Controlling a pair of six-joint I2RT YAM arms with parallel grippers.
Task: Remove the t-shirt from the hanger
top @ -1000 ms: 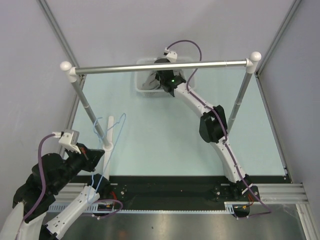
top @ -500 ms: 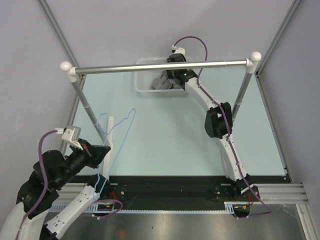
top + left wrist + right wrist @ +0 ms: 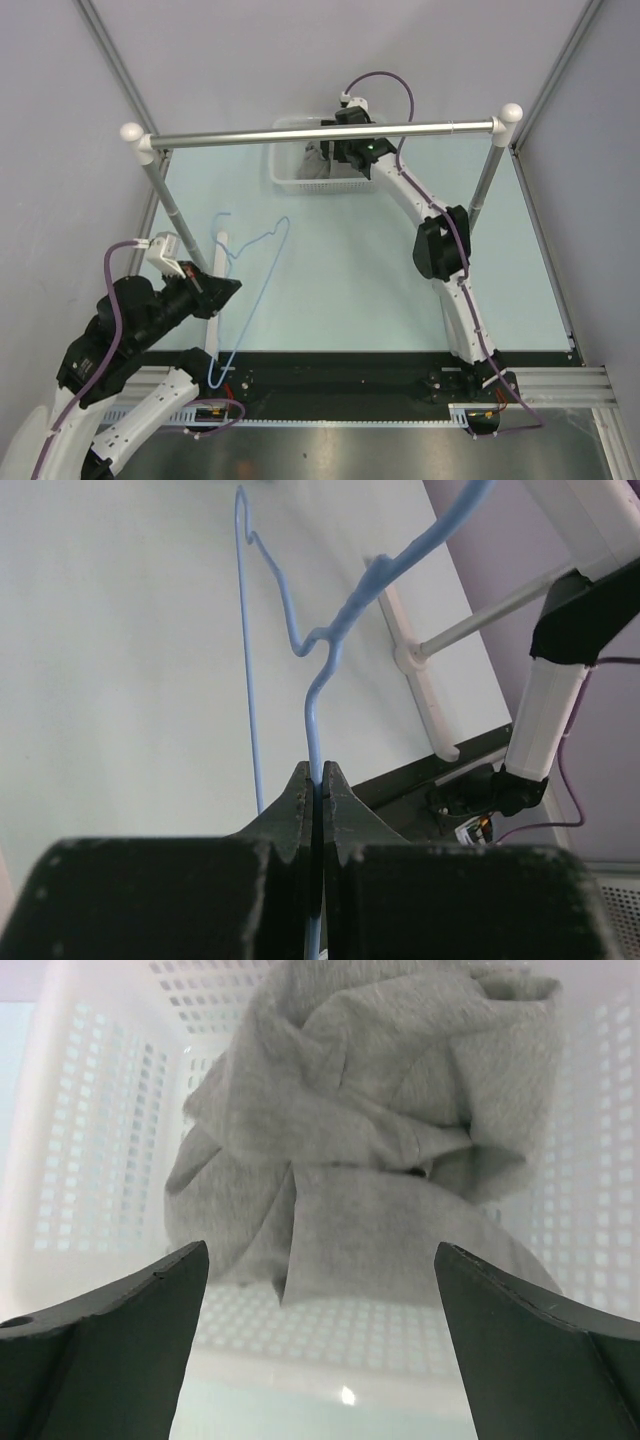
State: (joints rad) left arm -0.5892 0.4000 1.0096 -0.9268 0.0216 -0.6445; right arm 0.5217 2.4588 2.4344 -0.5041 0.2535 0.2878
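My left gripper [image 3: 316, 776] is pinched tight on the hanger [image 3: 311, 730], the blue wire clamped between both fingertips. I hold it high at the near left of the table [image 3: 330, 270], and the wire frame slants up and away from my fingers.

Farther out, the silver rail [image 3: 320, 132] spans the table on its two posts. Beyond it, at the far edge, sits the white basket [image 3: 90, 1140]. My right gripper [image 3: 315, 1260] hangs just over it, fingers spread wide and holding nothing. The t-shirt [image 3: 370, 1110] lies crumpled inside the basket, well apart from the hanger.
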